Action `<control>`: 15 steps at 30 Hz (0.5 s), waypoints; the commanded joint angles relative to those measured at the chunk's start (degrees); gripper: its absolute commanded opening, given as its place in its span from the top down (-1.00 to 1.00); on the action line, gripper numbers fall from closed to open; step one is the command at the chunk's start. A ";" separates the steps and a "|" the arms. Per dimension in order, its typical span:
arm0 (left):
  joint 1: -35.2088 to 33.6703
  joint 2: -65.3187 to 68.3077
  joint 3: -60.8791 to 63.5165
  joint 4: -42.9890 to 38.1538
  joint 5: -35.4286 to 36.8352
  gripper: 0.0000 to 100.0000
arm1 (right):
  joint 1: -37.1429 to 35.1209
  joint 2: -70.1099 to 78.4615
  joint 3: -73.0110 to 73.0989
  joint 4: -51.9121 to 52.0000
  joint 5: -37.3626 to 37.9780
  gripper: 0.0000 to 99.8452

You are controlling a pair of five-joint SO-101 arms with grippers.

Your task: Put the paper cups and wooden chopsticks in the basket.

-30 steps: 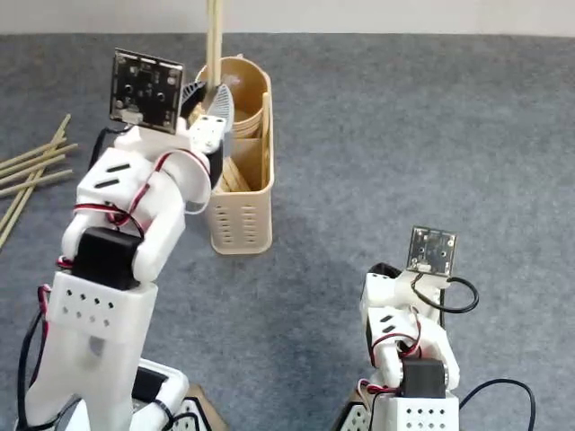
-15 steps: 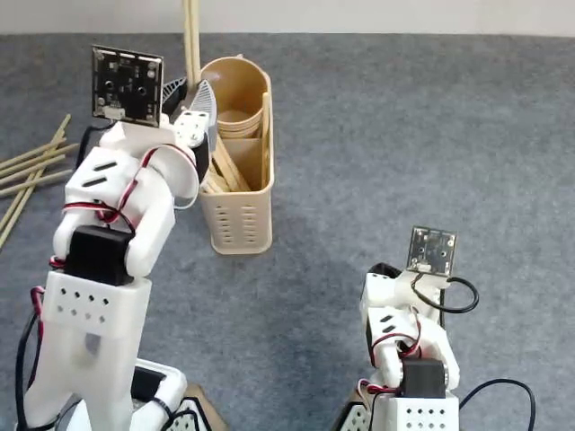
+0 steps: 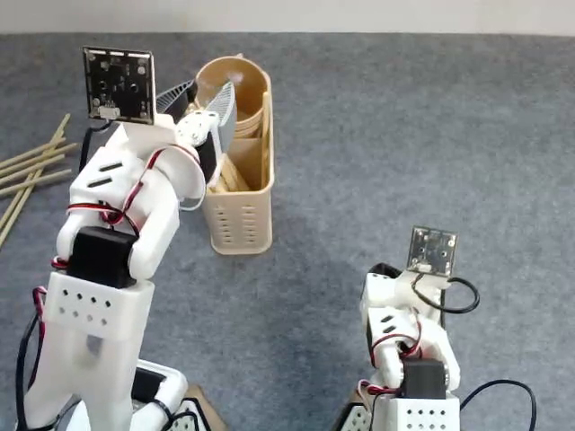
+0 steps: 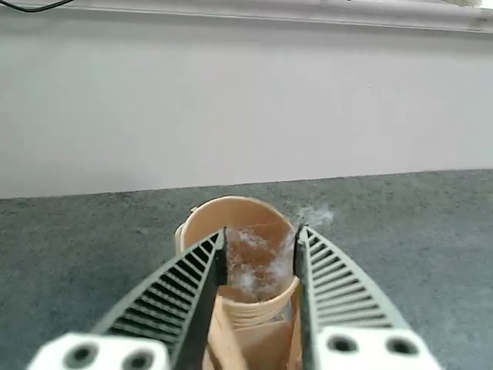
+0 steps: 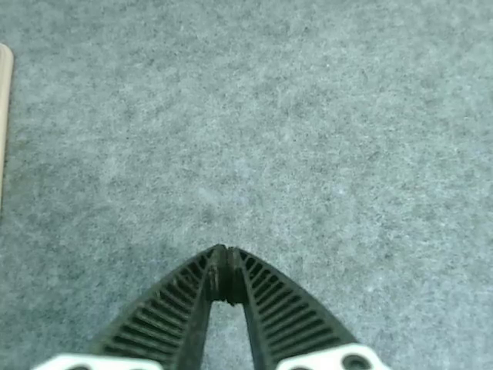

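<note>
A tan slotted basket [image 3: 241, 211] stands at the back middle of the grey carpet. Stacked paper cups [image 3: 241, 90] fill its far end and several wooden chopsticks [image 3: 230, 172] lie in its near part. My left gripper [image 3: 199, 97] hangs open just above the basket's left rim, holding nothing. In the left wrist view the gripper [image 4: 259, 239] frames the top paper cup [image 4: 254, 266], with chopstick ends [image 4: 222, 335] below. More loose chopsticks [image 3: 31, 171] lie on the carpet at the far left. My right gripper [image 5: 226, 275] is shut over bare carpet, empty.
The right arm [image 3: 409, 337] sits folded at the front right, well away from the basket. The basket's edge [image 5: 3, 116] shows at the side of the right wrist view. Open carpet lies right of the basket.
The upright chopstick that my left gripper held above the basket is gone from it, and the gripper now stands open. The right arm has not moved.
</note>
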 commanded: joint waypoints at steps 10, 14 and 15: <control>-41.36 19.91 -2.77 1.93 -22.15 0.66 | 0.57 -0.04 9.19 -0.13 0.53 0.99; -49.10 33.45 -9.36 2.20 -28.31 0.66 | 0.57 -0.04 9.19 -0.13 0.53 0.99; -50.33 36.35 -11.38 2.20 -29.63 0.66 | 0.57 -0.04 9.19 -0.13 0.53 0.99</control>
